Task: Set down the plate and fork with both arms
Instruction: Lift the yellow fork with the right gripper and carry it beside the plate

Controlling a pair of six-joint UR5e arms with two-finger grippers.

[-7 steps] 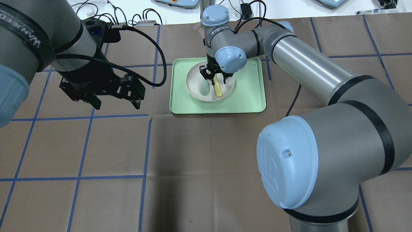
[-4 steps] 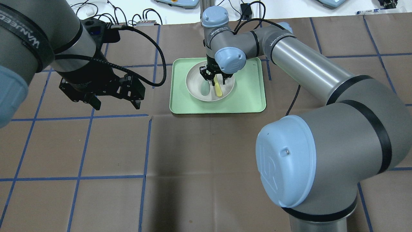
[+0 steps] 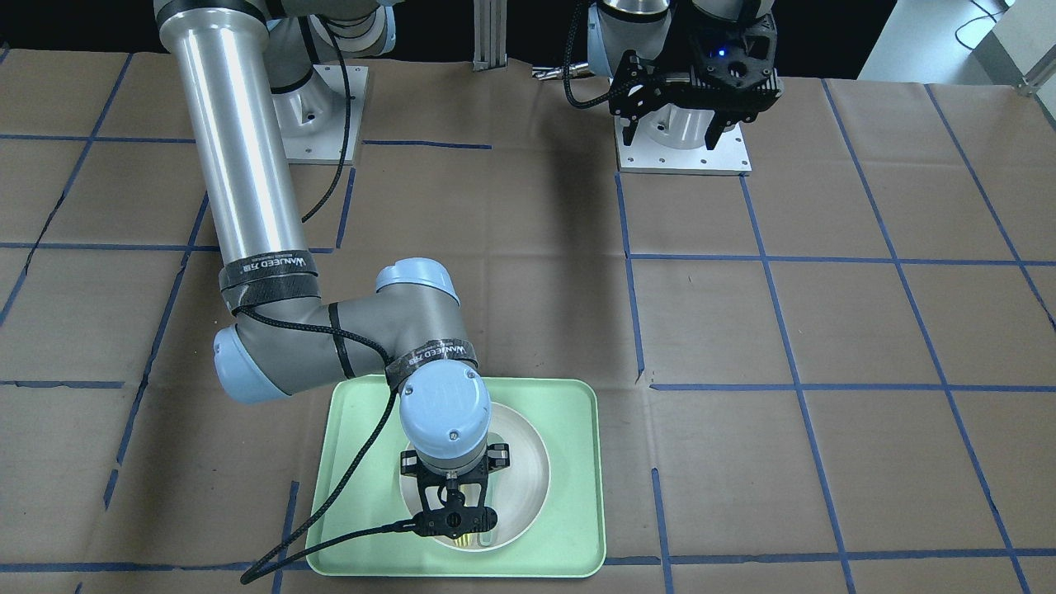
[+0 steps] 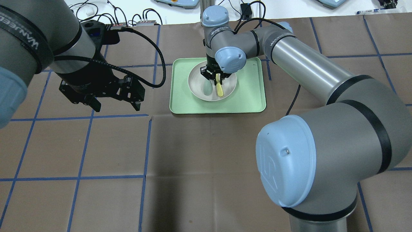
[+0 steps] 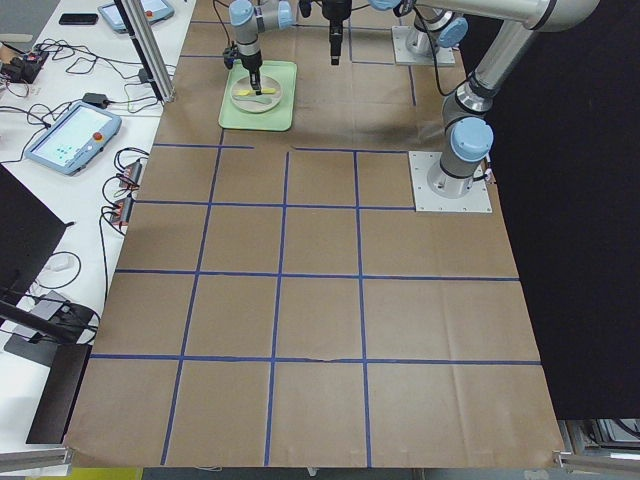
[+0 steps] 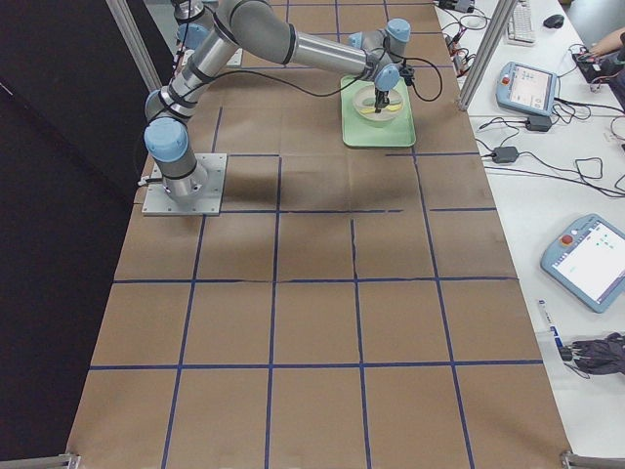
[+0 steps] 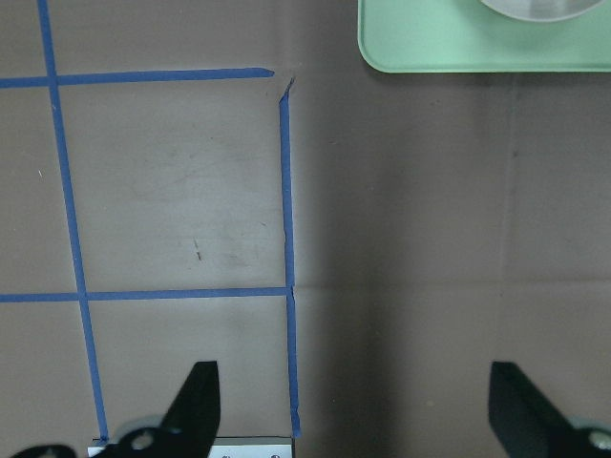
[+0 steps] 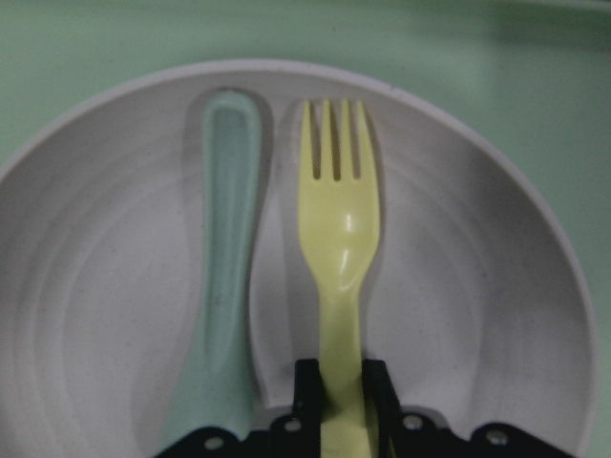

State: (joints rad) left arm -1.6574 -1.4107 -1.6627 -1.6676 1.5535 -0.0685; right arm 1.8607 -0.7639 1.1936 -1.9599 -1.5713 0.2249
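Note:
The off-white plate (image 4: pixel 197 83) sits in the mint-green tray (image 4: pixel 251 96). The pale yellow fork (image 4: pixel 219 89) lies in the plate, beside a teal-grey spoon (image 4: pixel 206 88). My right gripper (image 4: pixel 217 80) stands over the plate and is shut on the fork's handle. The right wrist view shows the handle pinched between the fingers (image 8: pixel 307 386), with the fork (image 8: pixel 339 229), the spoon (image 8: pixel 224 267) and the plate (image 8: pixel 477 286) below. My left gripper (image 4: pixel 116 104) is open and empty, above the table left of the tray. Its wrist view shows spread fingertips (image 7: pixel 196 391) and the tray's corner (image 7: pixel 430 48).
The brown paper table top (image 4: pixel 206 154) carries a grid of blue tape lines. Cables and teach pendants lie beyond its far edge (image 4: pixel 141 19). In the front-facing view the right arm's elbow (image 3: pixel 247 363) hangs beside the tray (image 3: pixel 569 412).
My right gripper's fingers were spread around the fork's handle and have now shut on it. The left arm has barely moved.

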